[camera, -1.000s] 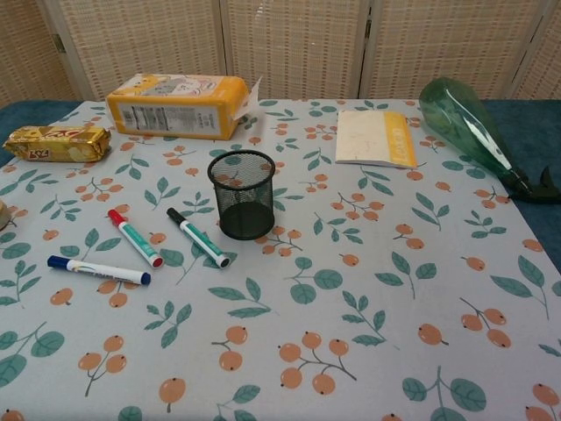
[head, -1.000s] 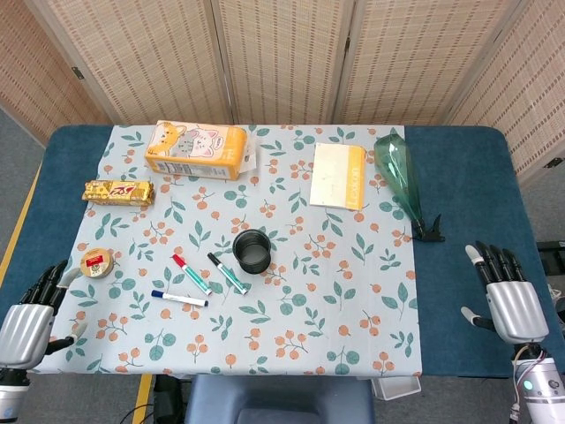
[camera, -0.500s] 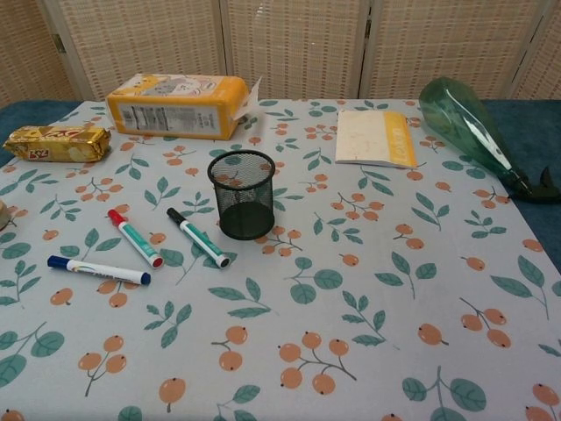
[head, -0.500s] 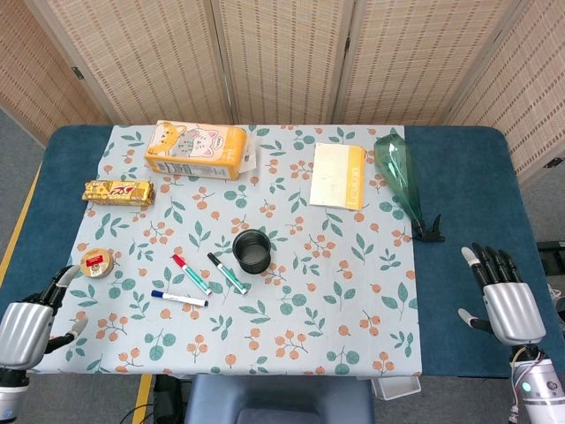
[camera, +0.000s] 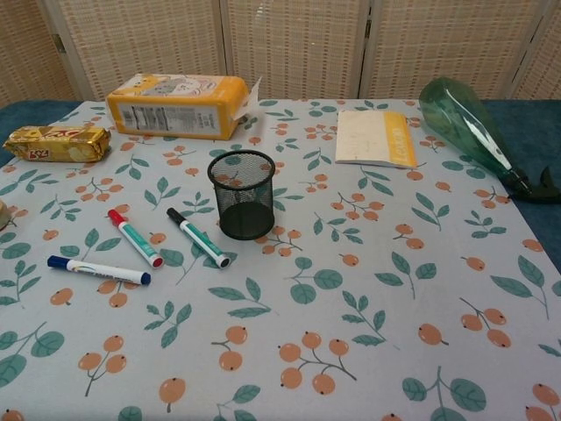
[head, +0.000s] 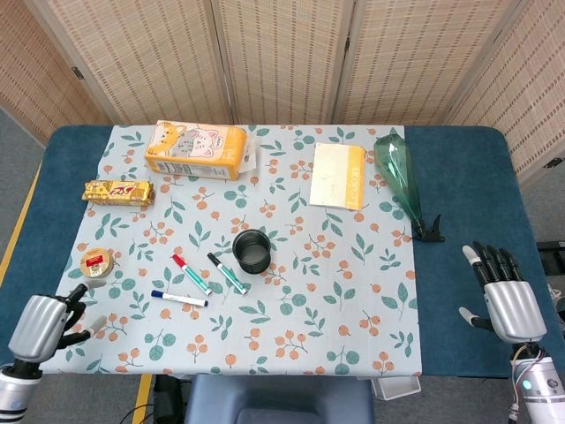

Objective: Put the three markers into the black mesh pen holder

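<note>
The black mesh pen holder (head: 253,251) (camera: 242,194) stands upright and empty near the middle of the table. Left of it lie three markers: a black-capped one (head: 227,273) (camera: 198,237), a red-capped one (head: 191,274) (camera: 134,237) and a blue-capped one (head: 178,299) (camera: 97,270). My left hand (head: 46,324) hovers at the front left corner of the cloth, fingers apart, holding nothing. At the right, over the blue table edge, my right hand (head: 505,298) is spread and empty. Neither hand shows in the chest view.
A yellow tissue pack (head: 195,150), a gold snack bar (head: 117,192) and a tape roll (head: 96,262) lie at the left. A yellow notebook (head: 339,174) and a green glass bottle (head: 402,181) lie at the back right. The floral cloth (head: 318,300) covers most of the table.
My left hand has moved right and inward, onto the front left corner of the cloth. My right hand has barely shifted. The markers and the holder have stayed put.
</note>
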